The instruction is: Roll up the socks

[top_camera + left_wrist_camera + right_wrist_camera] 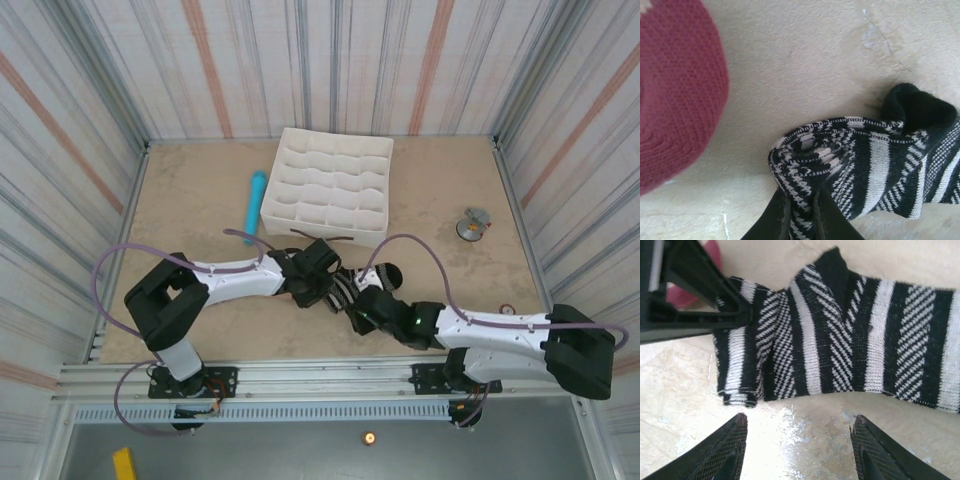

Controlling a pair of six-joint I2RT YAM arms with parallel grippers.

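Lying close: one striped sock (880, 165), one maroon-toed sock (675, 90).

On the table (200, 190), socks (344, 286) just before the divided tray (272, 208), cylinder (253, 205) beside its left wall.

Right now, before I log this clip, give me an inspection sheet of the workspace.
Surface: beige table, mottled.
Job's things: striped sock, one end rolled; maroon sock beside it, apart.
Clutter: white tray, blue cylinder, small grey object.
Grippers: left gripper shut on striped sock's rolled end; right gripper open over table, holding nothing.
Cables: purple cables looping along both arms.
Surroundings: striped walls on three sides.
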